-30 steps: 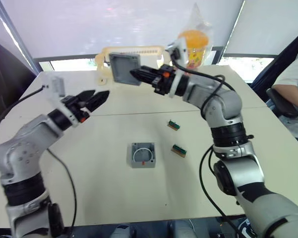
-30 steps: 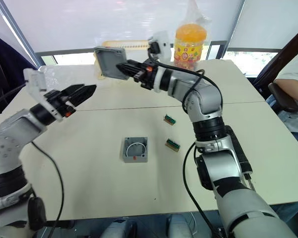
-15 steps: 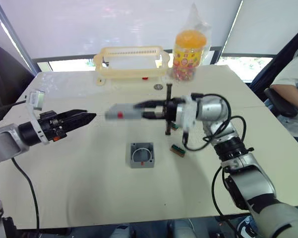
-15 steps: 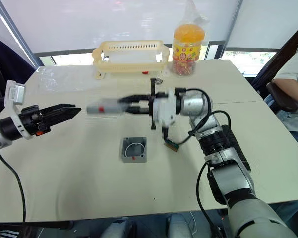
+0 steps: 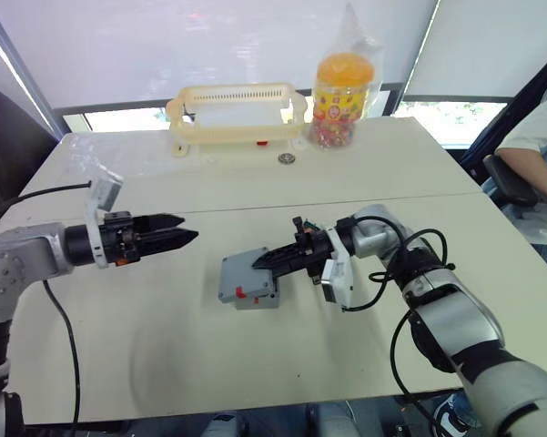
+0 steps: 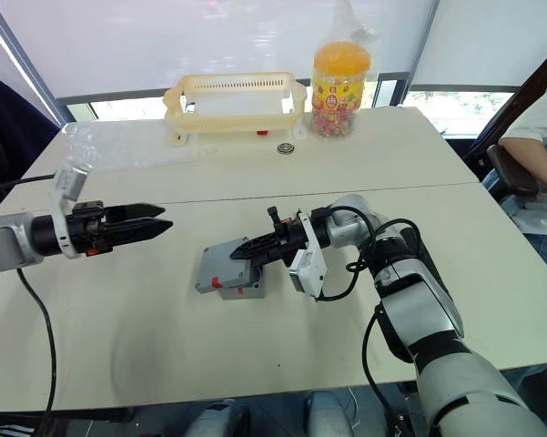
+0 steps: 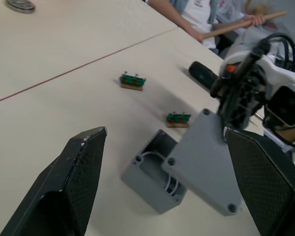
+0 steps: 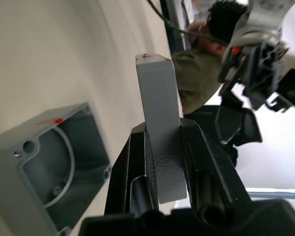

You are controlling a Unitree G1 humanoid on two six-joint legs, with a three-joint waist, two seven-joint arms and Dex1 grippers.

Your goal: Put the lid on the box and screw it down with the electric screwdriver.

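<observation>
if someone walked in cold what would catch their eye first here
Mid-table, the right claw holds the grey lid tilted over the open grey box, not yet seated. To the robot's left, the left claw hovers open above the table and points toward the box. At the far edge stand a cream basket and an orange-lidded jar.

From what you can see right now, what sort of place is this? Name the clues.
Probably an office or lab room used as a workbench: a plain cream table by windows with roller blinds, small electronics parts such as green terminal blocks, and a seated person at the side.
</observation>
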